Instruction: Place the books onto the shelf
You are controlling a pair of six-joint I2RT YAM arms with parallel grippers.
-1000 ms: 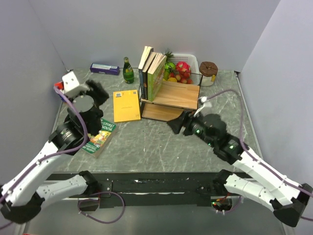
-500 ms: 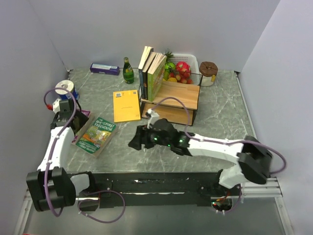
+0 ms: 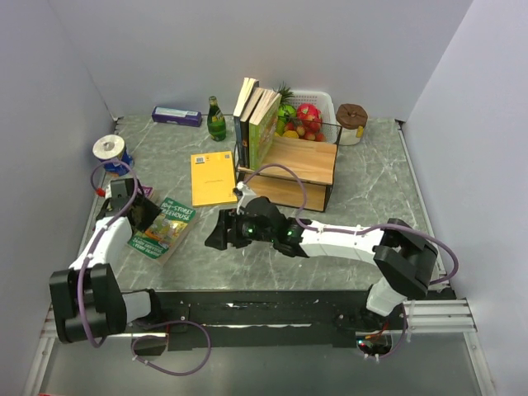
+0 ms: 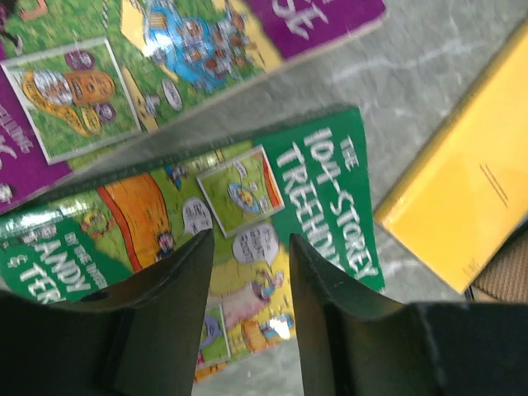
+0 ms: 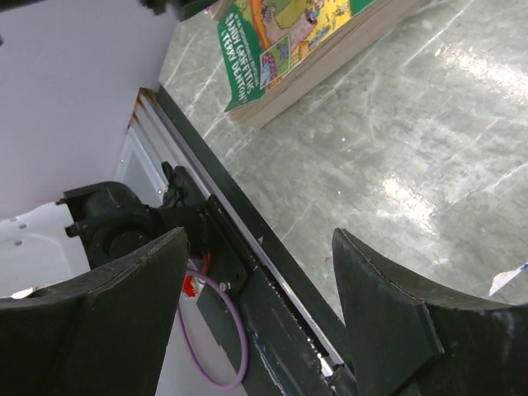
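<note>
A green cartoon book [image 3: 165,229] [image 4: 313,181] lies flat at the front left, beside a purple cartoon book [image 4: 313,21]. A yellow book [image 3: 214,177] [image 4: 470,190] lies flat beside the shelf [image 3: 301,161]. Three books [image 3: 256,124] stand at the shelf's left end. My left gripper [image 3: 137,211] [image 4: 250,243] hovers over the green book's cover, fingers apart, holding nothing. My right gripper [image 3: 214,238] [image 5: 260,239] is low, just right of the green book [image 5: 289,33], open and empty.
A white fruit basket [image 3: 318,111] and a brown-lidded jar [image 3: 351,122] stand behind the shelf. A green bottle [image 3: 216,120], a purple box [image 3: 176,115] and a white roll [image 3: 109,148] are at the back left. The black rail [image 5: 247,272] marks the table's near edge.
My left arm has swung down from a raised pose to just over the green book, its jaws narrowing. My right arm has reached left across the table toward that book.
</note>
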